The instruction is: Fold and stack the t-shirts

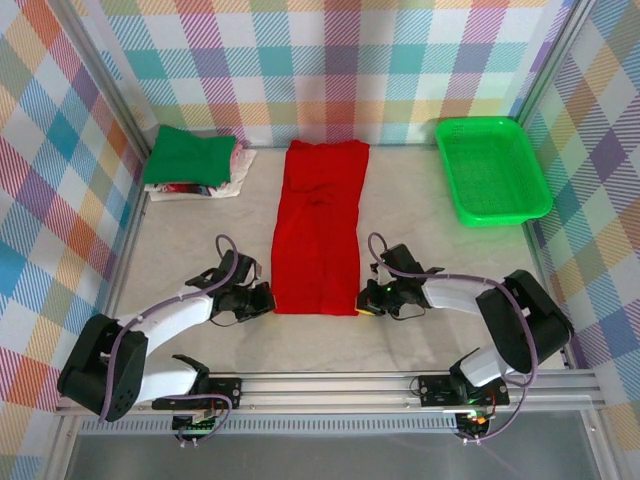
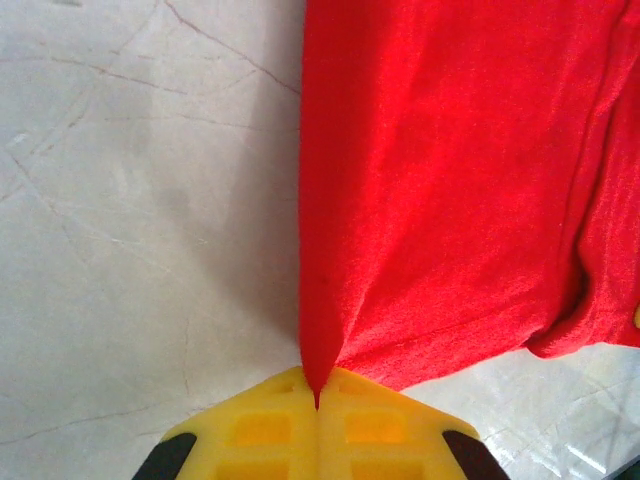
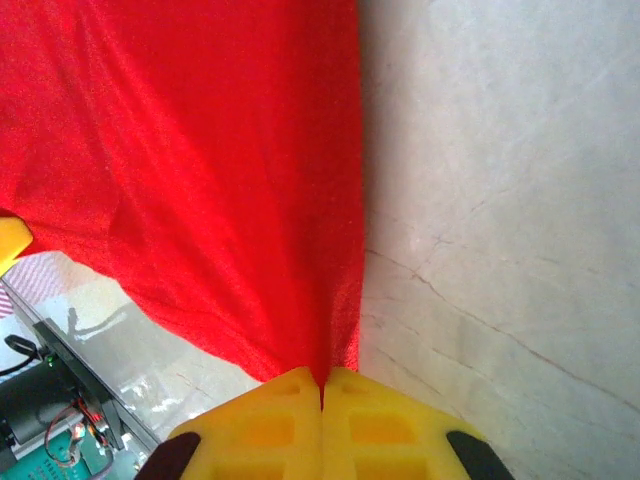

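Item: one short-sleeved, soft-cloth, bright red t-shirt (image 1: 320, 225), lying as a long narrow strip at the centre of the pale marbled table (image 1: 200, 230), running from 12 to 6 o'clock in the top view; both long sides appear already folded inward.

Left gripper (image 2: 318, 395): yellow pads pressed fully together on the hem corner at 7 o'clock; only a thin point of red cloth enters the seam between them.

Right gripper (image 3: 322, 385): likewise fully closed, pinching the opposite hem corner at 5 o'clock; the cloth fans away from the pads.

Other items: a folded dark green t-shirt (image 1: 190, 155) tops a small pile of whitish and pink shirts (image 1: 232, 170) at 10 o'clock; a bright green plastic mesh basket (image 1: 492, 168) stands well apart at 2 o'clock.

Risks, as judged: each bite is shallow, so a corner may slip out on lifting; unequal rise or travel of the two arms would skew the fold line; the tucked sides could fall open once the hem leaves the table; the creased middle of the strip may bunch; a low carry toward 12 o'clock would drag the whole garment instead of folding it.
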Controlling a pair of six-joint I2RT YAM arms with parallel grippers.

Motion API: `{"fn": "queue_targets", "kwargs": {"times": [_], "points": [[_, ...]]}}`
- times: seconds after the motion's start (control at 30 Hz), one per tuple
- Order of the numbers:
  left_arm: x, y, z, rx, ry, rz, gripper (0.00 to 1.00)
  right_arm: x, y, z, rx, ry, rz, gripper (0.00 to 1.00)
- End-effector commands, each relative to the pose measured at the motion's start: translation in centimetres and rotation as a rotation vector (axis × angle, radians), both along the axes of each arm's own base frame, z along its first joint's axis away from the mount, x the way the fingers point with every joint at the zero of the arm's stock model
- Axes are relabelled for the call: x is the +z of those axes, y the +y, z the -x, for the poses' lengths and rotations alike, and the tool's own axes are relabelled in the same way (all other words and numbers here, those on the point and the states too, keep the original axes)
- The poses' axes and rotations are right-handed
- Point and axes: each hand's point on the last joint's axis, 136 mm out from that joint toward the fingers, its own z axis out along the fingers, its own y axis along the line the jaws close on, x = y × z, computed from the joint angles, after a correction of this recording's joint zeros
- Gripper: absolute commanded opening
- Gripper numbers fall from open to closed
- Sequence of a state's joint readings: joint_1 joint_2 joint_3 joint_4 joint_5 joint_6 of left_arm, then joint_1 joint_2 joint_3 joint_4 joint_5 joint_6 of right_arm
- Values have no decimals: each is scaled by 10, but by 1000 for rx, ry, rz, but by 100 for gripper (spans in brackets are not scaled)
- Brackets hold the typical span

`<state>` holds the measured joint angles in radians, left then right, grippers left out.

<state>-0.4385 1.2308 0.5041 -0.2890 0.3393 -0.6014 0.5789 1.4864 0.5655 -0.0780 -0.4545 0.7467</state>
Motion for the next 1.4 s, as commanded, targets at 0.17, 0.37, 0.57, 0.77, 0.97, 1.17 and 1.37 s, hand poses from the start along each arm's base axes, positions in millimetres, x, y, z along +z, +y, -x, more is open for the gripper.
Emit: {"fn": "queue_targets", "kwargs": {"times": [0.17,0.37,0.57,0.77,0.97,1.17,1.37], "points": [[-4,-10,52,-136,76,-10,0,7,1,42,106,75,-70,0],[25,-4,78,-137,47,16,0,24,-21,71,112,73,-31,0],[54,-7,71,-91,-32,87,0,47,-24,63,63,25,-37,0],[92,-17,28,-74,-148,91,0,74,-17,23,6,-46,-25,0],[121,-19,-46,-17,-243,113,0,95,-13,-32,-26,-115,26,0],[132,-7,-117,18,-323,73,0,100,-8,-88,-51,-166,79,0],[119,-5,-159,-13,-320,16,0,97,1,-128,-62,-201,106,0]]}}
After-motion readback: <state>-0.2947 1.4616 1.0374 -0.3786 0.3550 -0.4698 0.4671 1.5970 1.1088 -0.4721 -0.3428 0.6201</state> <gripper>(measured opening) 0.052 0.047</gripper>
